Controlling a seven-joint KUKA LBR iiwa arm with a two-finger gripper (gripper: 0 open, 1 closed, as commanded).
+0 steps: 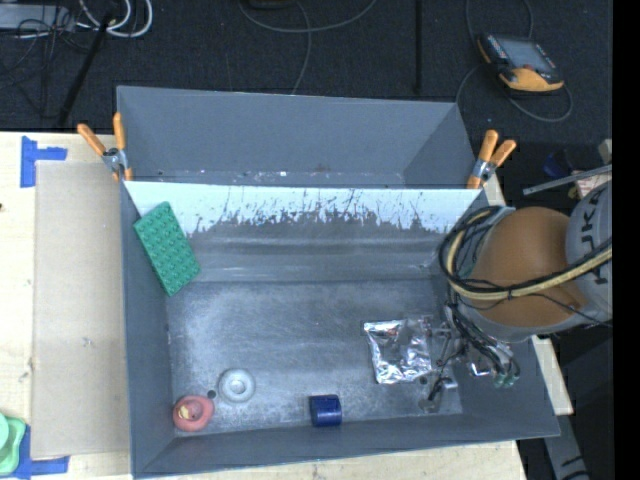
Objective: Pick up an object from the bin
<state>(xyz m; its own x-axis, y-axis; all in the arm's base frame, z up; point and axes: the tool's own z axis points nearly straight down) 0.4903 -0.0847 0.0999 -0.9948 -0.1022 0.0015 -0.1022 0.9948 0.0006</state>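
My gripper [440, 366] is a dark tangle under cables [462, 243] and the orange wrist cover [522, 258]; whether it is open or clenched I cannot tell; it sits at the right edge of the crumpled silver foil wad [397, 352]; a small blue block [324, 409] lies left of that foil.

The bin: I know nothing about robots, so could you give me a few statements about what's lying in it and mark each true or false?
1. A green studded plate leans against the left wall of the bin. True.
2. The blue block lies against the far wall. False: it lies by the near wall, at the view's bottom.
3. The gripper is right beside the crumpled silver foil. True.
4. The pink round thing and the silver disc lie in opposite corners. False: they lie side by side at the near left.
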